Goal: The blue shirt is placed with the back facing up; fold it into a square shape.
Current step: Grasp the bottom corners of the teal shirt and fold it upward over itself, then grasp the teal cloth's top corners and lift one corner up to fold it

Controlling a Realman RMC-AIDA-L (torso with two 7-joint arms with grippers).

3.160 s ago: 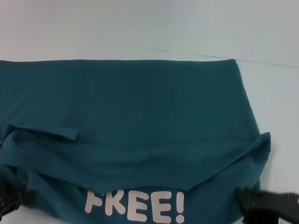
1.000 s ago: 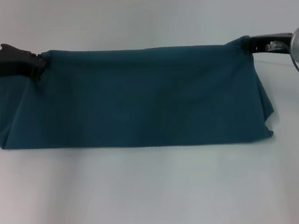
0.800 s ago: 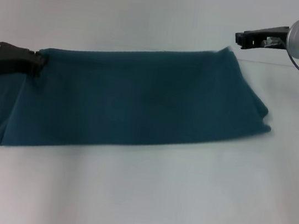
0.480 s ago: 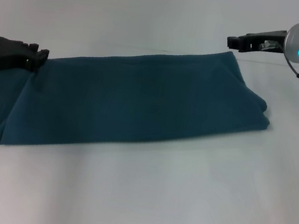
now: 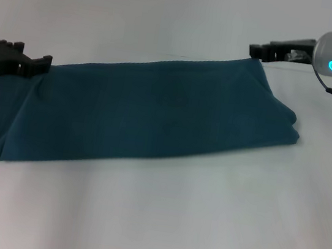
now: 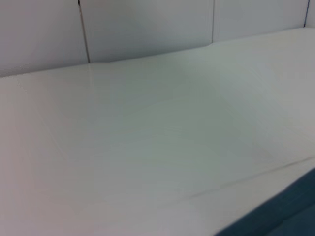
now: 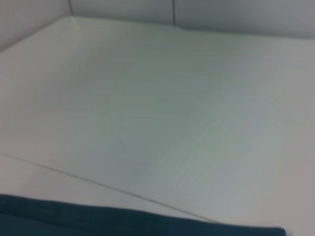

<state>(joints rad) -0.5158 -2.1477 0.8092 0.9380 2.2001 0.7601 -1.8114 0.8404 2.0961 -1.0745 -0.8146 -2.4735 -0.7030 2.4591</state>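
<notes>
The blue shirt [image 5: 149, 113] lies flat on the white table [image 5: 158, 222] as a long folded band running from the left to the far right, plain side up, no lettering showing. My left gripper [image 5: 43, 64] hovers open just off the band's far left corner, holding nothing. Just above the far right corner, my right gripper [image 5: 255, 50] is open too and free of the cloth. A strip of the shirt [image 6: 283, 216] edges the left wrist view, and the shirt [image 7: 98, 221] also edges the right wrist view.
The white table spreads bare in front of the shirt and behind it. A thin seam line [image 5: 321, 73] crosses the tabletop at the far right. A panelled wall [image 6: 147, 24] stands behind the table.
Both grippers carried the near edge over to the far edge, hiding the lettering, then let go. The cloth settled flat and both grippers drew slightly up and away.
</notes>
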